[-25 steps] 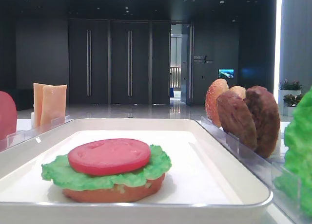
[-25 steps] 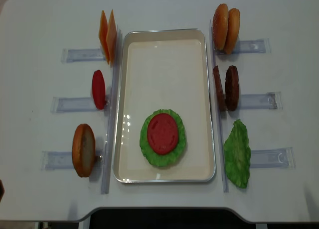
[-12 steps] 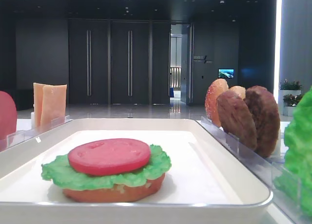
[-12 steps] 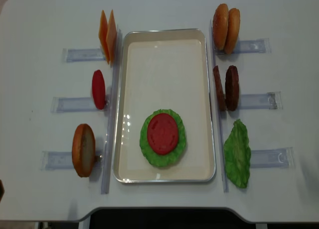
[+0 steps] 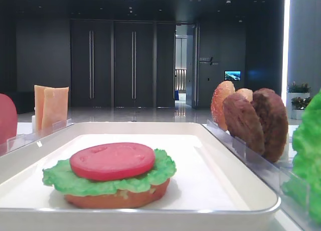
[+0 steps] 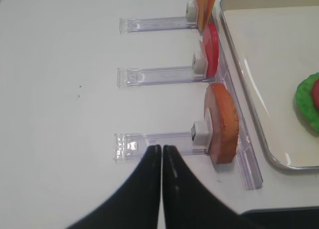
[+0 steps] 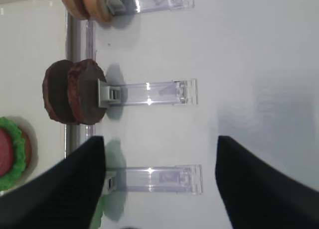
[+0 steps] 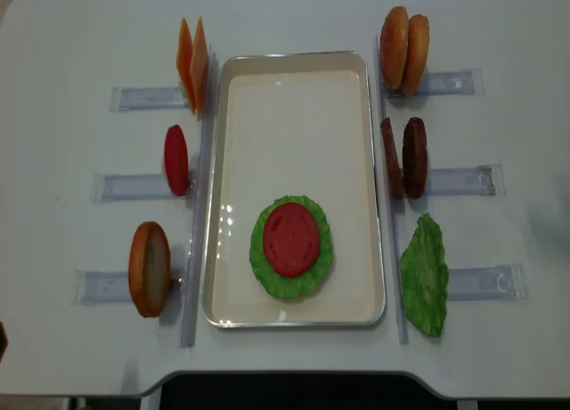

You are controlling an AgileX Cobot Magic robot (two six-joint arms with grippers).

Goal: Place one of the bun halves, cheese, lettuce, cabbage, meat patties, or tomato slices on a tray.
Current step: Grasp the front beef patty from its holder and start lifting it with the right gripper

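Nothing on the table moved. Right gripper [image 7: 159,184], jaws wide and empty, is nearest the upright patties [image 7: 75,92]; left gripper [image 6: 162,152] closed.

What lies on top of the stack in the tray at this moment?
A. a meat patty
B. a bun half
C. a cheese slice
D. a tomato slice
D. A flat red tomato slice tops the green lettuce on the white tray, with a bun half underneath, while both meat patties stand in their holder to the tray's right.
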